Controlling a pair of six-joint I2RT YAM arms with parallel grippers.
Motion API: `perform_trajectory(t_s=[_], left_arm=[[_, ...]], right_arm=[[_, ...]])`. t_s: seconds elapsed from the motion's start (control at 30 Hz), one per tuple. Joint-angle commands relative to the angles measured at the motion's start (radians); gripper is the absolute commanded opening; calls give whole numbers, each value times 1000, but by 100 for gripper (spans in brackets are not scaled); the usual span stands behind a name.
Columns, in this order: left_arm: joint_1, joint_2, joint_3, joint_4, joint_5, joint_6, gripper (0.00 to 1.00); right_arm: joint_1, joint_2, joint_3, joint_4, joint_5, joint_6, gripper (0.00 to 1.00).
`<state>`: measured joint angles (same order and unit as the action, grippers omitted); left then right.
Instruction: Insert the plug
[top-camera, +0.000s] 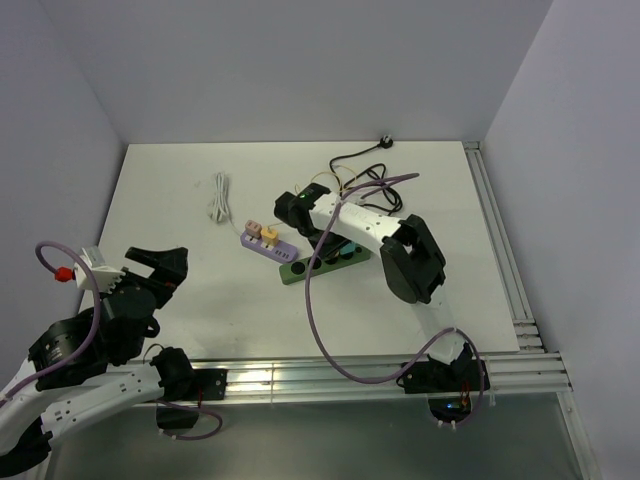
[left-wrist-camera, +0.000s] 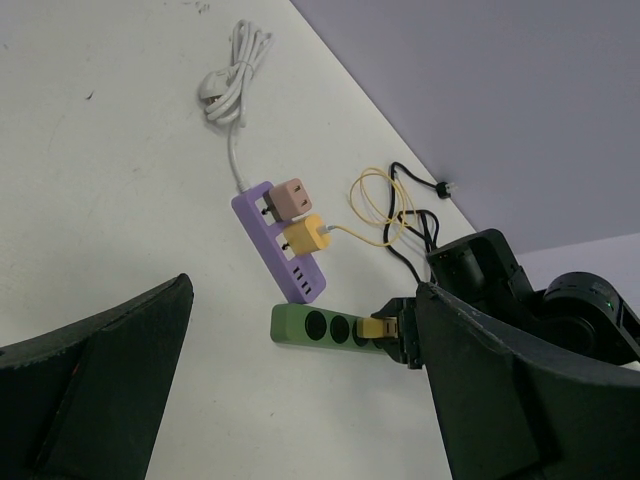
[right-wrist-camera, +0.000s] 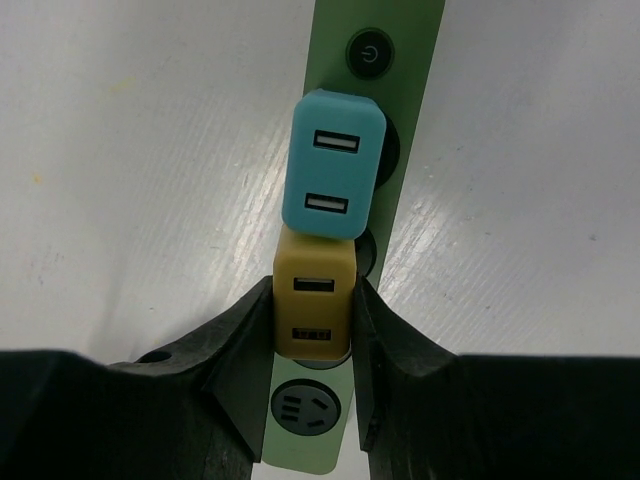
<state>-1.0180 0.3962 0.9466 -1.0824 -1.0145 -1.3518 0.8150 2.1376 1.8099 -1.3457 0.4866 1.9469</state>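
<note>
A green power strip (right-wrist-camera: 320, 420) lies on the white table; it also shows in the top view (top-camera: 300, 268) and the left wrist view (left-wrist-camera: 300, 326). My right gripper (right-wrist-camera: 312, 320) is shut on a mustard-yellow USB charger plug (right-wrist-camera: 314, 300), holding it over a socket of the strip. A teal charger plug (right-wrist-camera: 333, 165) sits in the strip just beyond it, touching the yellow one. An empty socket (right-wrist-camera: 303, 407) shows below the yellow plug. My left gripper (left-wrist-camera: 300, 400) is open and empty, held above the table's near left, away from the strip.
A purple power strip (left-wrist-camera: 280, 245) carries a pink plug (left-wrist-camera: 290, 196) and a yellow plug (left-wrist-camera: 305, 236) with a yellow cable. A coiled white cable (left-wrist-camera: 232, 75) lies farther back. A black cable (top-camera: 355, 160) runs to the back wall.
</note>
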Motion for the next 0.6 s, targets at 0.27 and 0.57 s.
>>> perform_trajectory(t_s=[0.27,0.57], left_arm=[[-1,18,12,-17,5,-20,98],[-1,13,11,-13,16,-20,97]], right_arm=[[-19,127,-76,-63,-52,-29,0],[10,148,-115,-27,-50,-48,0]])
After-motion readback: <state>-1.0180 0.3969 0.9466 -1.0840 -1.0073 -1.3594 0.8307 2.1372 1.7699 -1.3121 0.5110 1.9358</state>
